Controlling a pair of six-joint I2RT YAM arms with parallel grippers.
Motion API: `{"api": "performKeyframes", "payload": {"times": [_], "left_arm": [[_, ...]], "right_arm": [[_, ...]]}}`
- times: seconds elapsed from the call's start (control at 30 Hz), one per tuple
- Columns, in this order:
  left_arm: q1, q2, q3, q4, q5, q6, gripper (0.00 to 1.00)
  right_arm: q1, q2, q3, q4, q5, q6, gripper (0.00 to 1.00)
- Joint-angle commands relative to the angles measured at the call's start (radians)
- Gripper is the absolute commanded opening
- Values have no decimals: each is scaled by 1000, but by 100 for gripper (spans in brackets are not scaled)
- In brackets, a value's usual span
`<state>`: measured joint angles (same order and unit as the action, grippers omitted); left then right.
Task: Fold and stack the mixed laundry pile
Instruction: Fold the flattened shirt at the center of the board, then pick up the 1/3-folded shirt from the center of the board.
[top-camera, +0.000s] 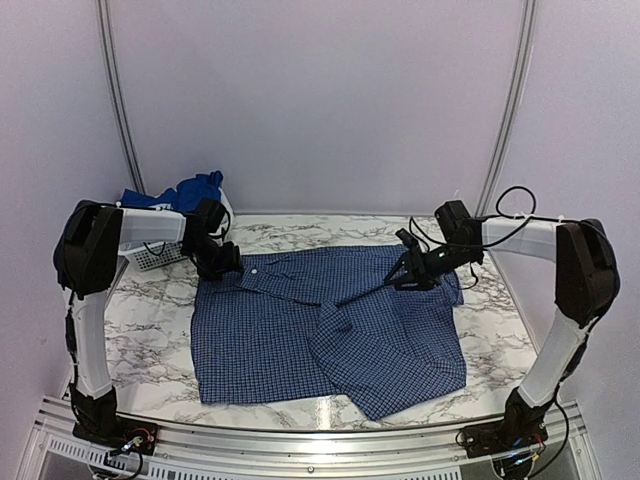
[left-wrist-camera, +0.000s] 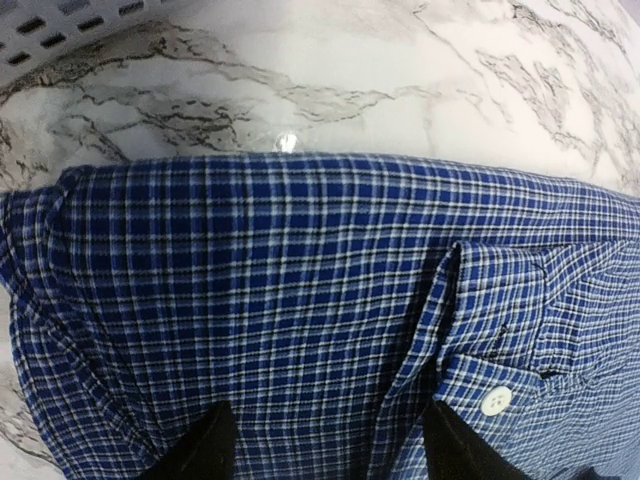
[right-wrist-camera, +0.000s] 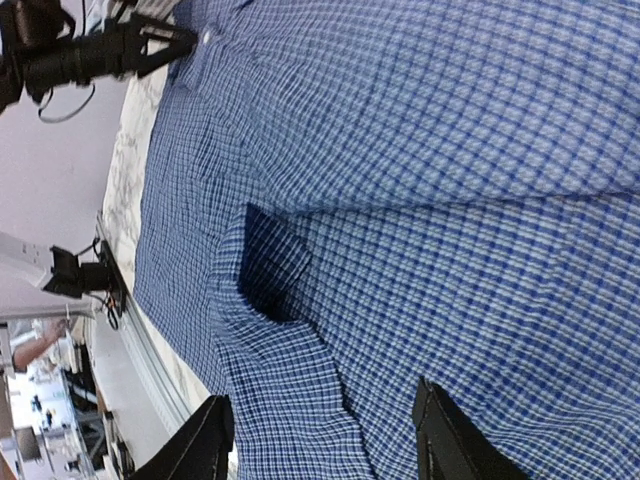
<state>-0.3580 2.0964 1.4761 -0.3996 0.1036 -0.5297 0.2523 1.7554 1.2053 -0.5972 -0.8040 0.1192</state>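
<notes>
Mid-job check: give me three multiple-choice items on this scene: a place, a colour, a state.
1. Where does the white slatted basket stand? A) far-left corner of the marble table B) near right edge C) the table's middle
2. What colour are the clothes in it? A) red B) royal blue C) yellow
3. How is the checked shirt? A) folded in a stack B) hanging from a gripper C) spread on the table
Answers: 1 A, it shows far left in the top view; 2 B, blue cloth heaps over its rim; 3 C, it lies wide across the marble.
</notes>
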Motion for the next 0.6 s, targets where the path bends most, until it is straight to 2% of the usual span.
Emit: {"api": "performKeyframes", "payload": {"times": [0.0,0.2,0.33,0.43,0.5,0.57], "left_arm": [[6,-71,-15,-71,1,44,75],[-50,-253,-90,-53,-3,89,98],[-93,-357,-192,-13,-3,75,99],[-116,-435,-296,43,-8,60,99],[-128,-499,-361,76,-38,47,99],[-135,-576,-430,121,-59,43,99]], "right_arm": [[130,-5,5,3,-7,-45,59],[253,80,54,57,20,-36,66],[320,177,143,61,8,-49,75],[361,244,195,52,3,-59,77],[385,287,229,37,17,-70,74],[401,311,255,15,35,-82,65]]}}
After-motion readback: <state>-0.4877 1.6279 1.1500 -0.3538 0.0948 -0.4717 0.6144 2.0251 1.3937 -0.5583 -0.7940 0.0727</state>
